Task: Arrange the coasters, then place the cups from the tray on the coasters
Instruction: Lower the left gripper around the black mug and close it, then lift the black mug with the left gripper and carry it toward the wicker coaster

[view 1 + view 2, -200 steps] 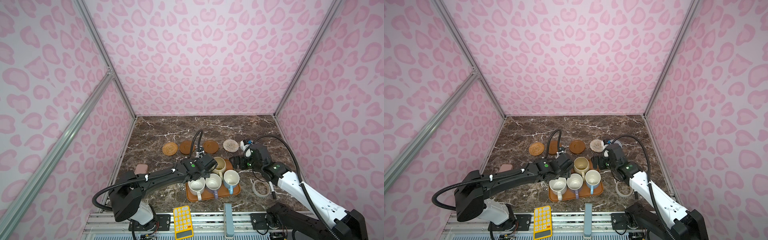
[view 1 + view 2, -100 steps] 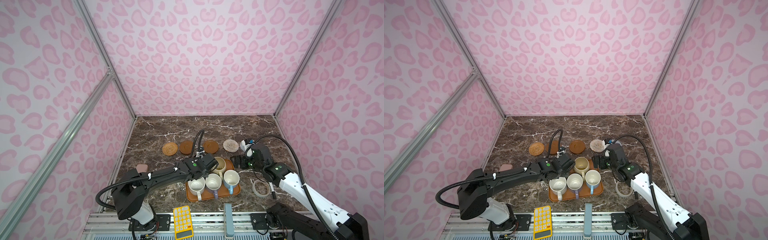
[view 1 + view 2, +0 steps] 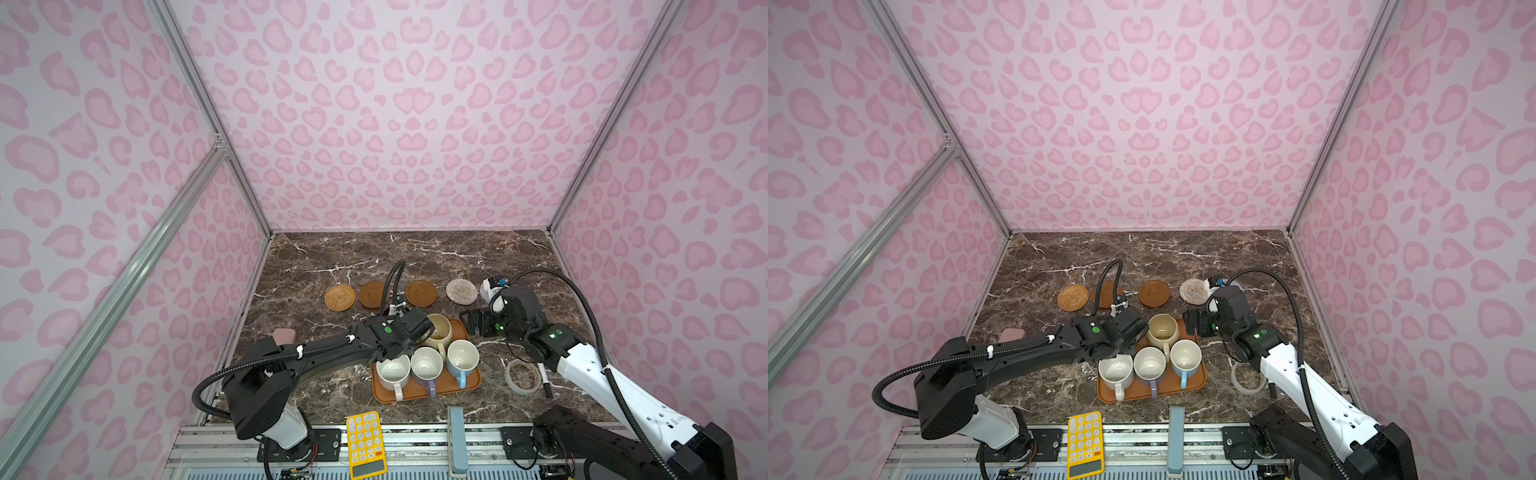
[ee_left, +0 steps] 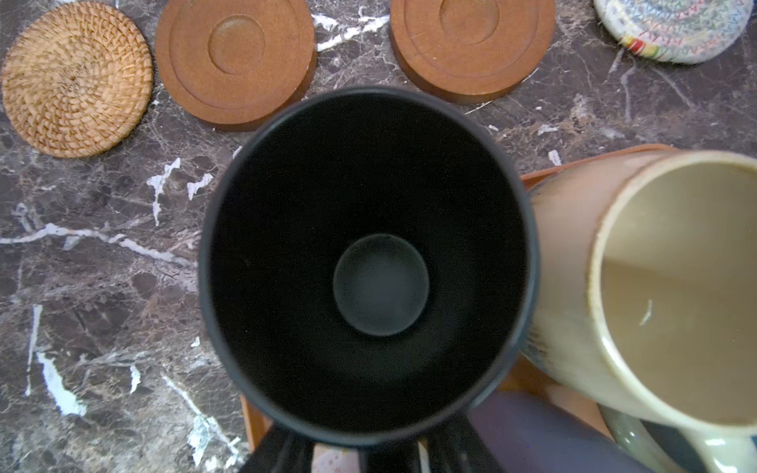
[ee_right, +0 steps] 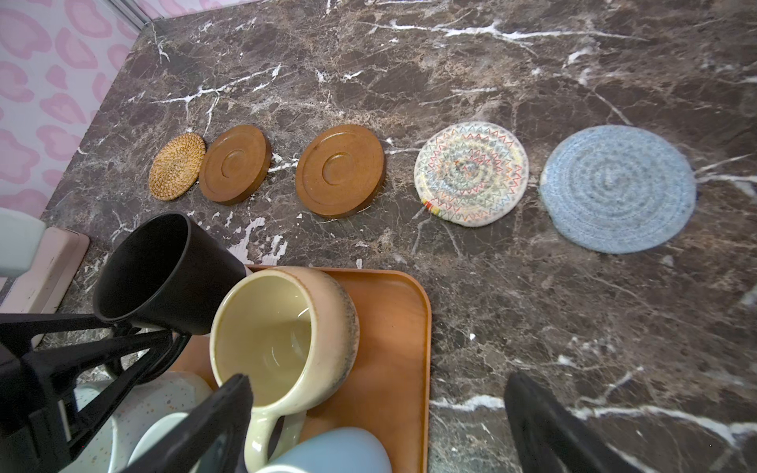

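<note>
Five coasters point(image 5: 340, 170) sit in a row beyond the tray point(image 5: 393, 327). Left gripper point(image 5: 174, 335) pinches the black mug point(image 5: 164, 266) by its handle, tilted at the tray's far-left corner; right gripper point(image 5: 375, 385) hangs over the tray's right edge, jaws spread.

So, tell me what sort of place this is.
Most likely a robot test booth, not a home. Pink printed walls on a metal frame box in a marble-look table, and two robot arms are mounted at its front edge.
</note>
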Controlling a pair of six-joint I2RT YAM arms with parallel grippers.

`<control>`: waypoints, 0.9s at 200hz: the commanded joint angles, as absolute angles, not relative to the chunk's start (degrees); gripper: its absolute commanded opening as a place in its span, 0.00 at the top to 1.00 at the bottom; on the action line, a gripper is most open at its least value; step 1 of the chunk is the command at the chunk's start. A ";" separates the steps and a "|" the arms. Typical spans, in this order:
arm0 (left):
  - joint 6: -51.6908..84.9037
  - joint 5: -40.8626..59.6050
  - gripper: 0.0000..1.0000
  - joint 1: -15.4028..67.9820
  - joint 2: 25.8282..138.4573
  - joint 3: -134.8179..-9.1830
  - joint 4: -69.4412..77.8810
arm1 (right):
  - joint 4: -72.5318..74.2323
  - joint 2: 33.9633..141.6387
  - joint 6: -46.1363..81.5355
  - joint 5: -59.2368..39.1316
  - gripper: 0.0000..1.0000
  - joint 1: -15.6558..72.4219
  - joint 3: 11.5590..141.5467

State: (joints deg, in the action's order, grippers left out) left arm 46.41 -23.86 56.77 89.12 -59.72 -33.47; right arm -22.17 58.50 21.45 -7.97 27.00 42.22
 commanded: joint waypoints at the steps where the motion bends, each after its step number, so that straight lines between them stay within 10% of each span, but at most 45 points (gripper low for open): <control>1: 47.23 -26.06 0.66 56.69 88.97 -59.60 -33.18 | -21.27 59.00 21.96 -8.32 0.02 27.03 42.63; 91: 46.86 -27.00 0.97 56.34 87.62 -59.30 -32.74 | -18.54 60.12 22.08 -9.36 0.03 27.85 42.47; 180: 42.83 -29.82 0.98 55.29 79.71 -57.32 -27.79 | -15.21 63.73 20.04 -7.83 0.02 32.29 46.63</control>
State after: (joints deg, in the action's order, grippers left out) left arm 44.56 -25.85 55.96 82.43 -57.56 -31.55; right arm -17.74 62.43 20.97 -8.97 31.48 45.15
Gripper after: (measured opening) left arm 0.180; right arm 0.968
